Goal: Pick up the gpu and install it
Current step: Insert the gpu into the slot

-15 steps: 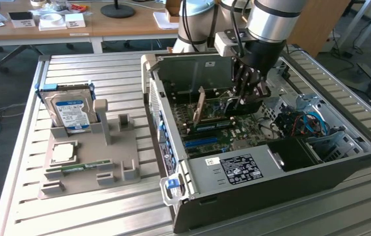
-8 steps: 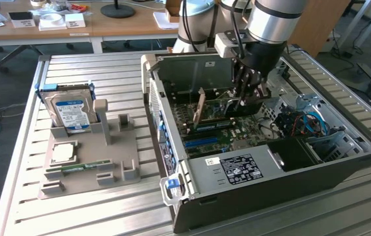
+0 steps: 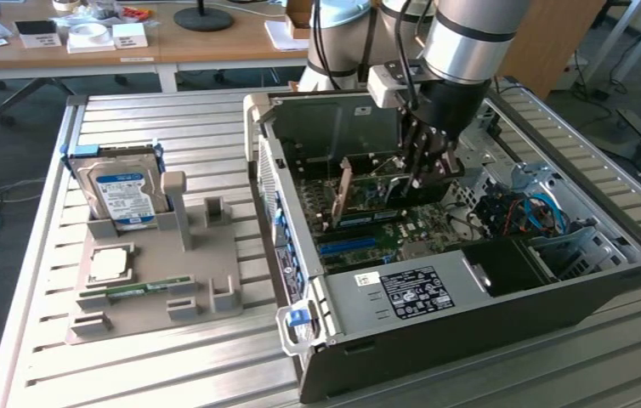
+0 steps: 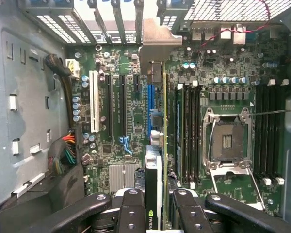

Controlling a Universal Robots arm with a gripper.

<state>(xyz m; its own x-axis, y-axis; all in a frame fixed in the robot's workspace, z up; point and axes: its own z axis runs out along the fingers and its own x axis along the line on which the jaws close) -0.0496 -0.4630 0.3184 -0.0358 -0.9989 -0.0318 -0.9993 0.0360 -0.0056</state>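
- Inside the computer case (image 3: 524,331), above the motherboard (image 4: 136,127): gripper (image 3: 428,180) reaches down from overhead. Jaws are clamped on the gpu (image 3: 371,191), one finger against each face.
- gpu is held upright on its long edge, deep in the case, toward the rear wall.
- Wrist view: gpu (image 4: 163,145) is seen edge-on, running along the blue slot (image 4: 150,109). Its silver bracket (image 4: 155,46) is up at the case's rear openings. Cannot tell whether the connector is seated or just above the slot.
- Risk: gpu sits slightly off the slot line. Downward pressure would then jam the connector on the slot's lip or flex the board.
- Risk: bracket foot catches on the case's rear frame instead of slipping into its gap. That would leave the gpu tilted.
- Risk: fingers (image 4: 131,208) work close to the memory slots (image 4: 189,131) just beside the gpu. A sideways drift could knock their latches.
- Count, inside the case: one gpu, one empty CPU socket (image 4: 228,141), one white slot (image 4: 93,102), one blue slot. Two long black slots (image 4: 109,107) lie between white and blue.
- Count, outside the case, toward the exterior view's left, on the grey tray (image 3: 207,263): one hard drive (image 3: 122,191) standing upright, one processor chip (image 3: 110,262) lying flat, one RAM stick (image 3: 139,291) on edge.
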